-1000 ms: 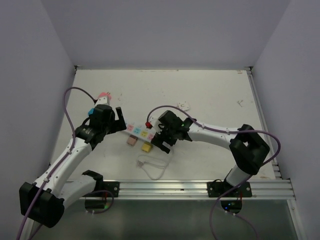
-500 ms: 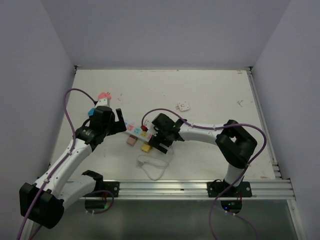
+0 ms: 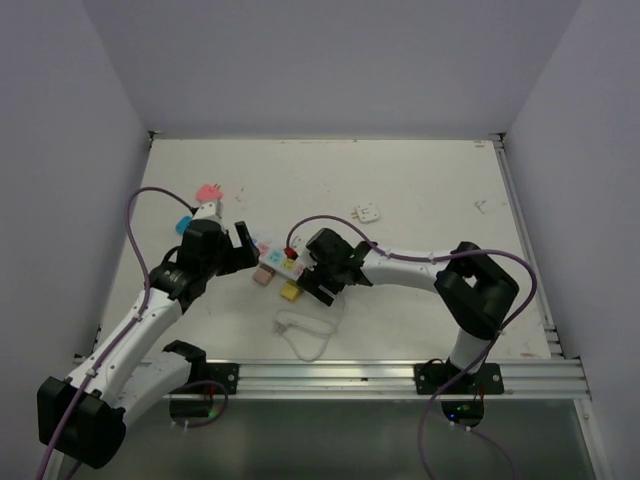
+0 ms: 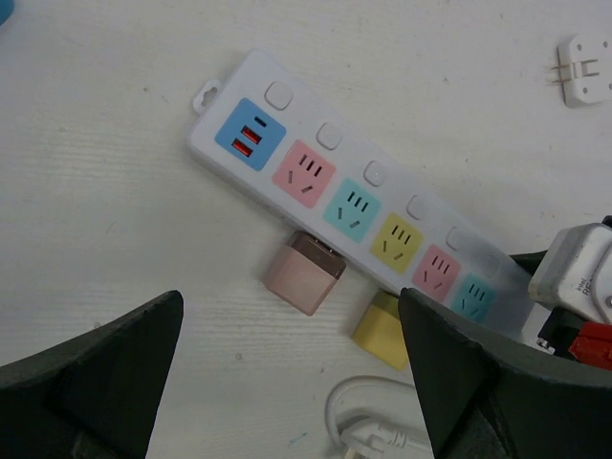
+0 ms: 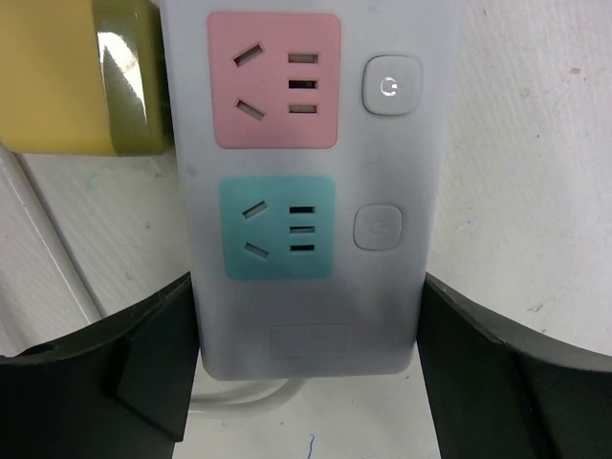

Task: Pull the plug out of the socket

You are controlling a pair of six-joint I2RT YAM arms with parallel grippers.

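A long white rectangular power strip [image 4: 363, 206] lies diagonally, left of centre on the white table [image 3: 430, 170], with its blue USB face at the far-left end and its cord end at the near right. The right gripper [image 5: 306, 287] straddles the cord end, a dark finger flush against each long side, clamping it. The left gripper [image 4: 290, 304] hangs over the far-left end, jaws wide, holding nothing.

A dusty-pink cube plug [image 4: 304, 273] and a yellow block plug [image 4: 382, 330] sit against the strip's near edge. The looped thin white cord [image 3: 305, 335] lies nearer, before the aluminium rail [image 3: 350, 375]. Open tabletop extends far and right, bounded by grey walls [image 3: 330, 70]. A small white pronged adapter [image 3: 367, 212] lies to the far right, and a pink object [image 3: 210, 190] to the far left. One square switch button [image 5: 387, 88] bears a power symbol.
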